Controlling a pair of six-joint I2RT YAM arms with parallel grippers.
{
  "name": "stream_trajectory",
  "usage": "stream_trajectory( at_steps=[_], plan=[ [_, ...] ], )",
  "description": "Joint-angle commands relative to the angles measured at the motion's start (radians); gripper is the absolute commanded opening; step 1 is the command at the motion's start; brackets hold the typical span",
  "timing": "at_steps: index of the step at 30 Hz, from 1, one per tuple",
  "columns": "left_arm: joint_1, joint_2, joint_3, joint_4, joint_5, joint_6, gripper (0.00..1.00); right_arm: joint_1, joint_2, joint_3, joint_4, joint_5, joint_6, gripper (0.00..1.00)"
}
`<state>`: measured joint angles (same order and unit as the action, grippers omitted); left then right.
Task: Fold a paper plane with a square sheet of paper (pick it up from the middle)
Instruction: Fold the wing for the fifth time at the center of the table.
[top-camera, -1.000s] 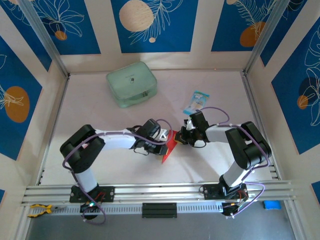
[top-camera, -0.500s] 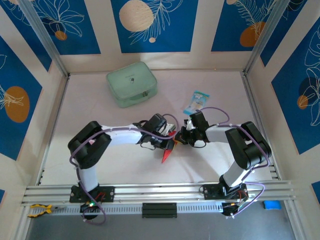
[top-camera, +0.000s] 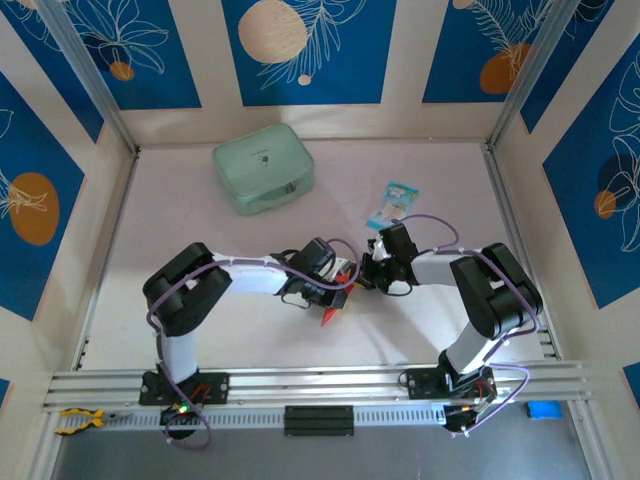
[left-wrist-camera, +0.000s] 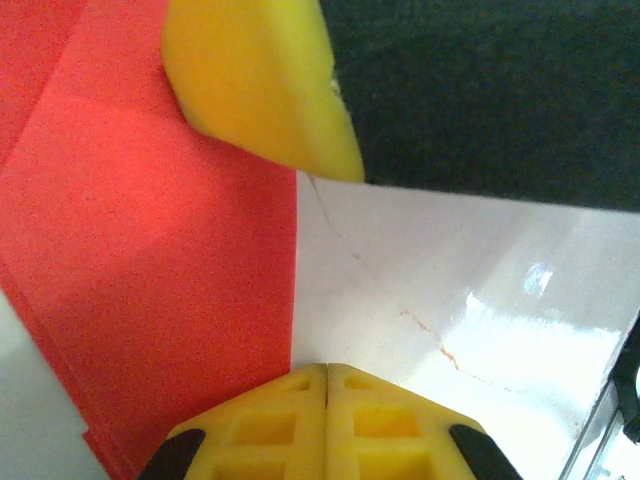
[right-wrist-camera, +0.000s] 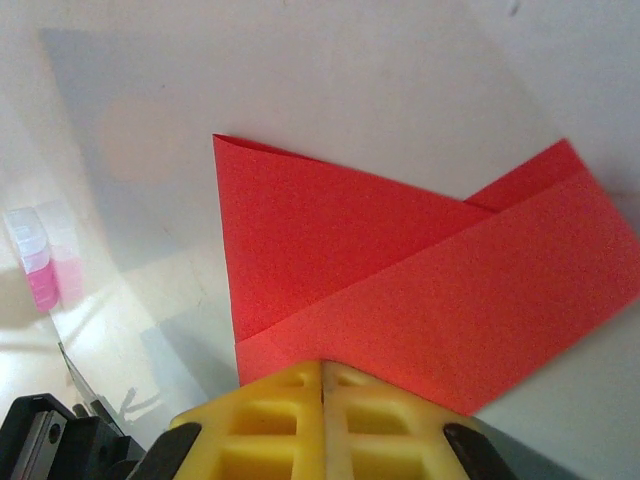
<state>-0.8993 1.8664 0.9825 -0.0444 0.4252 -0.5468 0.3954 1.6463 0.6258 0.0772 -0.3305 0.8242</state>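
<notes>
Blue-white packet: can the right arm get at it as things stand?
Probably yes: the blue-white packet lies on bare table beyond the right hand, nothing between. That hand is shut against the red paper, so it must open first.

Blue floral wall panels (top-camera: 340, 60) enclose pale tabletop (top-camera: 170, 210).

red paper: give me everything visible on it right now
The paper is thin, matte and bright red. It is folded, so a triangular panel and a longer band overlap along sharp creases, with one pointed corner. From above it shows as a narrow red sliver between the two arms, over the white table. The right gripper is shut and pinches its edge. The left gripper, also shut, sits against another red panel; whether it grips is unclear.
</notes>
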Motion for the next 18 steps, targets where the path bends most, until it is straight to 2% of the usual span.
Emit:
stream_trajectory(
  at_steps=[1, 9, 18],
  plan=[
    [-0.010, -0.040, -0.033, -0.115, -0.027, 0.014, 0.02, -0.007, 0.031, -0.030, -0.071, 0.048, 0.003, 0.06],
    [-0.011, -0.082, -0.036, -0.075, 0.017, -0.005, 0.08, -0.010, 0.023, -0.029, -0.077, 0.048, 0.002, 0.06],
    [-0.011, -0.046, -0.150, -0.042, -0.005, -0.020, 0.07, -0.010, 0.025, -0.033, -0.080, 0.046, -0.002, 0.06]
  ],
)
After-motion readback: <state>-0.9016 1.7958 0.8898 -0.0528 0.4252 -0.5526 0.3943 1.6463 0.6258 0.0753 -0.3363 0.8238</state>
